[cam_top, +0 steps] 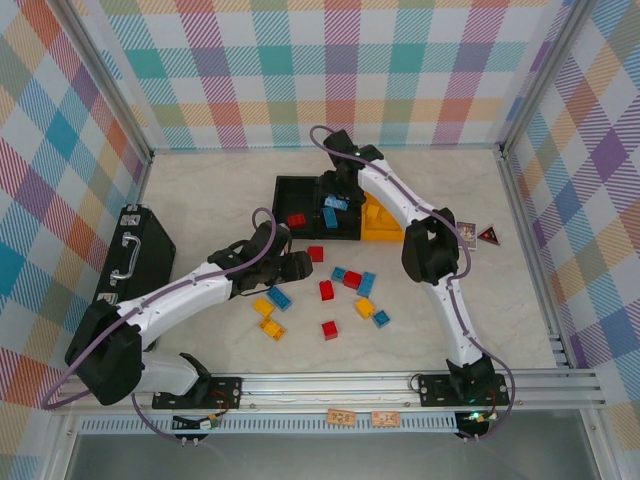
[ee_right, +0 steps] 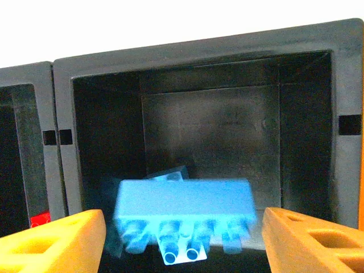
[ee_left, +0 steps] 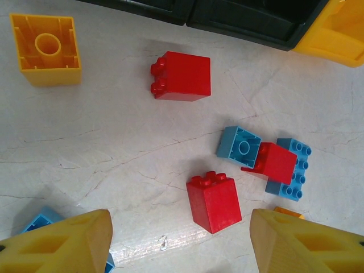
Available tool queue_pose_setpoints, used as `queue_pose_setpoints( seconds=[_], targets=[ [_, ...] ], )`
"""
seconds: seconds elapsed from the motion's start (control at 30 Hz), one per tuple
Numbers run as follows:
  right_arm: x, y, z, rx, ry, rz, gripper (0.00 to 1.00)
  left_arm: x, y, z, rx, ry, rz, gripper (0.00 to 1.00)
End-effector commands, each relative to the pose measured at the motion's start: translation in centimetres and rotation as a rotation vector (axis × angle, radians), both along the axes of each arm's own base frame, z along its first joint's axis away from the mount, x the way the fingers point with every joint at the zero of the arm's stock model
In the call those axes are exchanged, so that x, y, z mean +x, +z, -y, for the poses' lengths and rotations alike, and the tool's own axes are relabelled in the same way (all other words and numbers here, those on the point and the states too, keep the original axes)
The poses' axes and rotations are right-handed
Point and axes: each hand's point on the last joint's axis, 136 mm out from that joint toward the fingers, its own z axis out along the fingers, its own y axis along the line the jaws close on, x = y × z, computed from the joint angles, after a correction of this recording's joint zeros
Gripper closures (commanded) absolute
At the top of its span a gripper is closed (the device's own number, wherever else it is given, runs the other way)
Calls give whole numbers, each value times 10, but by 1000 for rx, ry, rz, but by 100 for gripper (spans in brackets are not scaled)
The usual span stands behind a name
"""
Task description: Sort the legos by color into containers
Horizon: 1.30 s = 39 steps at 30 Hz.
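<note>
My right gripper [cam_top: 336, 196] hangs over the middle black container [ee_right: 210, 131], jaws open. A long blue lego [ee_right: 185, 207] sits blurred between its fingers with a gap on each side, above another blue lego in the bin. The left black container [cam_top: 296, 212] has a red lego [ee_right: 40, 220] inside; the yellow container [cam_top: 382, 222] is on the right. My left gripper [ee_left: 182, 239] is open well above the table, and a red lego [ee_left: 214, 200] stands below its fingers. Loose red, blue and yellow legos [cam_top: 345, 290] lie around it.
A large black case with a handle [cam_top: 135, 250] lies at the left. Two small cards [cam_top: 478, 235] rest right of the right arm. A yellow brick [ee_left: 46, 49], a red brick [ee_left: 182, 75] and a blue-red cluster [ee_left: 273, 162] sit near the left gripper.
</note>
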Motion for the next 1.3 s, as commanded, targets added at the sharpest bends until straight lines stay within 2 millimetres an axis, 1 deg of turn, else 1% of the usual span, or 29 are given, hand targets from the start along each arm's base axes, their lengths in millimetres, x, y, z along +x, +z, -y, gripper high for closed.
queue_pose_setpoints(
  seconds=[0.0, 0.13, 0.27, 0.33, 0.47, 0.53, 0.67, 0.8, 0.97, 1.1, 1.17, 1.27],
  targets=[
    [-1, -2, -2, -2, 16, -17, 26, -3, 4, -4, 5, 10, 6, 35],
    [-1, 7, -2, 5, 21, -6, 26, -3, 5, -5, 11, 12, 8, 35],
    [-8, 26, -9, 37, 61, 25, 28, -3, 9, -10, 19, 29, 16, 35],
    [-13, 40, -11, 60, 80, 58, 29, -4, 9, -16, 39, 52, 14, 35],
    [-31, 65, -13, 112, 115, 107, 31, -6, 8, -35, 77, 114, -3, 35],
    [-42, 74, -14, 137, 141, 122, 31, -6, 6, -46, 98, 154, -20, 36],
    [-72, 80, -15, 174, 199, 130, 32, -7, 0, -71, 146, 253, -58, 38],
    [-108, 82, -13, 241, 252, 153, 32, -8, -8, -97, 190, 359, -93, 38],
    [-154, 82, -14, 342, 330, 160, 33, -1, -19, -114, 194, 444, -122, 39],
    [-193, 77, -24, 395, 430, 161, 33, 9, -29, -122, 187, 493, -151, 40],
    [-210, 72, -29, 406, 472, 147, 33, 14, -36, -127, 201, 519, -162, 39],
    [-229, 61, -31, 397, 500, 127, 33, 21, -46, -139, 212, 595, -176, 36]
  ],
)
